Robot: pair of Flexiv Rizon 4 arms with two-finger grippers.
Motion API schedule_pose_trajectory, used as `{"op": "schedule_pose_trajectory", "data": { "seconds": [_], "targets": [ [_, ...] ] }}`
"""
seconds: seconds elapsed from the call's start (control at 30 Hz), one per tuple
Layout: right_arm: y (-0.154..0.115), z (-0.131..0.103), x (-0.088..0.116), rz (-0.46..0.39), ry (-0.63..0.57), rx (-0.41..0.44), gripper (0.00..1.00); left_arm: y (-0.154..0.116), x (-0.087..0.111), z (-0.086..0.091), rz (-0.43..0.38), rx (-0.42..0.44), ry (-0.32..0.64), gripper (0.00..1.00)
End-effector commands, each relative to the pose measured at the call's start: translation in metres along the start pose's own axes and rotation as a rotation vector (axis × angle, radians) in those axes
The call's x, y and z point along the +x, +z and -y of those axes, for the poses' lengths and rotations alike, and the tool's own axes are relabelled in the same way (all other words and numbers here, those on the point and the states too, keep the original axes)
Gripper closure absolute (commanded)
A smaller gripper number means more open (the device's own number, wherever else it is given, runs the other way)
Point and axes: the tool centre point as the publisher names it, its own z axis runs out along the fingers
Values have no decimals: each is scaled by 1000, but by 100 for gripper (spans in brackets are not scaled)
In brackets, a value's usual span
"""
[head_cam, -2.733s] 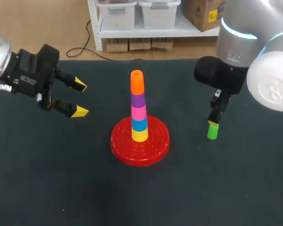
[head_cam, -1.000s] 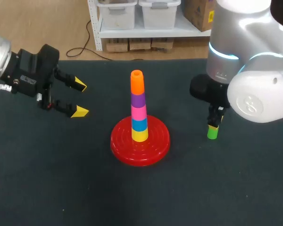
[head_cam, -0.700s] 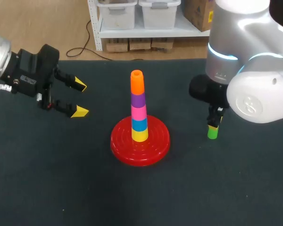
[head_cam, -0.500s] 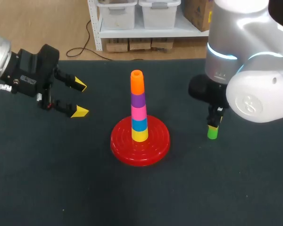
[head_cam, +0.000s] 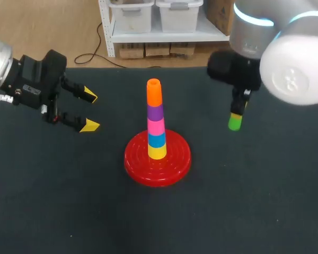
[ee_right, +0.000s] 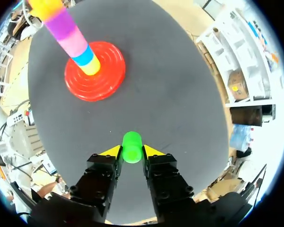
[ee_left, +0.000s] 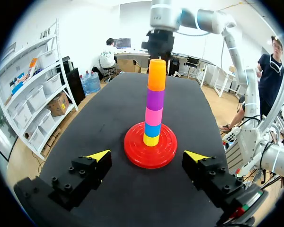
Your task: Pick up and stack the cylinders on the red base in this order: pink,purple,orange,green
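Green cylinder [ee_right: 131, 144], short and glossy, tight in the grip of the right hand [ee_right: 131, 152]; left hand [ee_left: 147, 155] agape.

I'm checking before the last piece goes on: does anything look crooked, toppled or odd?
Nothing stands out. The stack stands upright and aligned on the red base, orange cylinder on top. The green cylinder sits squarely in the right gripper.

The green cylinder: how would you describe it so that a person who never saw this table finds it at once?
Find the red round base in the middle of the dark table, carrying a tower of coloured cylinders. To its right, the right gripper holds the green cylinder between its yellow-tipped fingers. It is the only green piece, and the only one off the tower.
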Motion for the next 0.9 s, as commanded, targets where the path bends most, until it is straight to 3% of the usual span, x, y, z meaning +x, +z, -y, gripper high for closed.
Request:
{"op": "schedule_pose_trajectory", "data": {
  "seconds": [0.03,0.23,0.37,0.9],
  "targets": [
    [-54,-5,-13,-34,-37,17,100,0,1,0,4,-1,2,0],
    [-112,-11,-44,-28,-127,60,100,0,1,0,4,-1,2,0],
    [-135,-20,-68,-10,-173,78,100,0,1,0,4,-1,2,0],
    [-162,-61,-141,21,-263,71,100,0,1,0,4,-1,2,0]
  ]
}}
